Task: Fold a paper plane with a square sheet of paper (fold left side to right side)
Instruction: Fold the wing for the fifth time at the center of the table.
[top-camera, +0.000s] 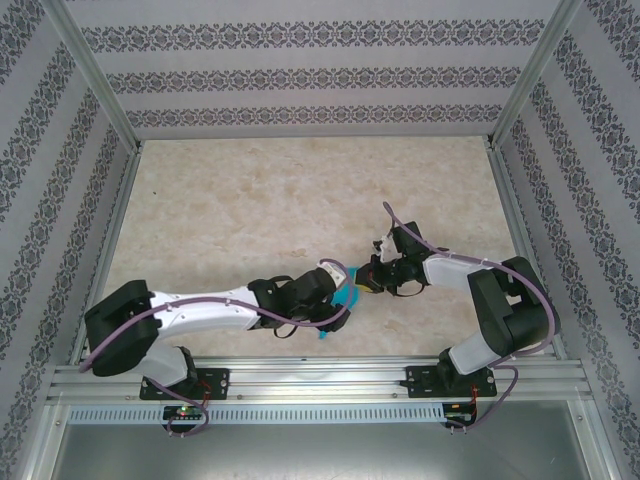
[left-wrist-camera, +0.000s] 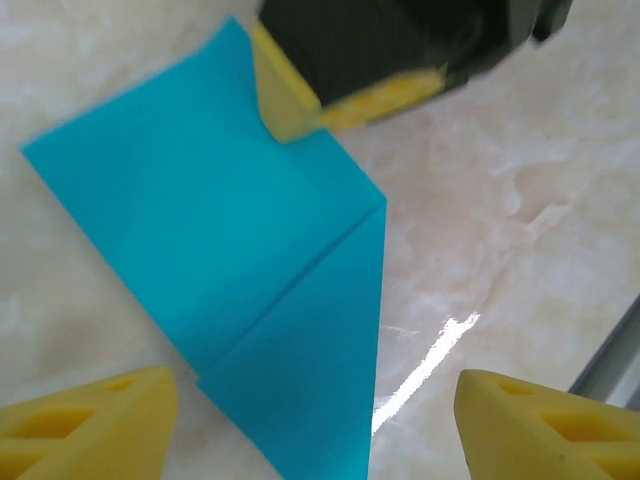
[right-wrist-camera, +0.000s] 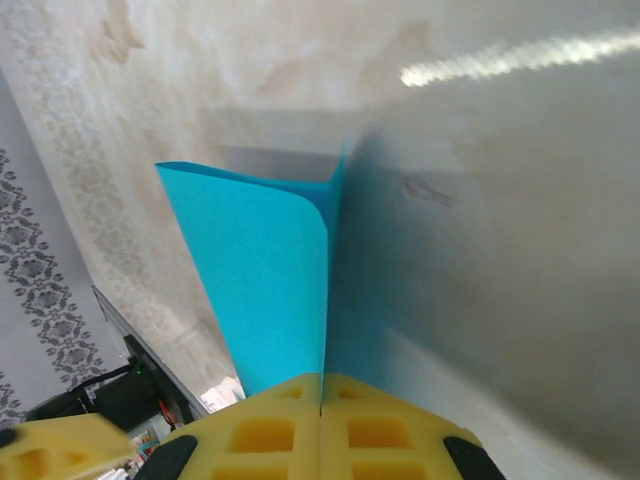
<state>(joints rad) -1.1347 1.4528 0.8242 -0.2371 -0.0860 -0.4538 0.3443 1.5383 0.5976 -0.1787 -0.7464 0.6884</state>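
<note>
While its creased edge ran into the seam of the right pincer (right-wrist-camera: 320, 425), the sheet of paper (right-wrist-camera: 265, 270) was held pinched there, the two yellow pads pressed flat together on it. The right wrist camera showed that grip, with the sheet running ahead of the pads, bright teal, thin and smooth, one corner curling. The left wrist camera gave the outline instead. Below the left pincer (left-wrist-camera: 320, 430) lay a flat field with straight edges, one sharp diagonal crease and a triangular flap tapering toward the gap between its fingers (left-wrist-camera: 95, 425). Those fingers, yellow wedges with moulded recesses, stood spread wide to either side of the flap. Across from them the black-bodied right pincer bit the sheet's far edge. From above, a sliver of teal sat between the two pincers, which met nose to nose over the glossy, beige marbled table (top-camera: 250, 220). Patterned grey-and-white walls (top-camera: 300, 80) stood well away from both, and an aluminium rail (top-camera: 320, 372) ran behind them.
</note>
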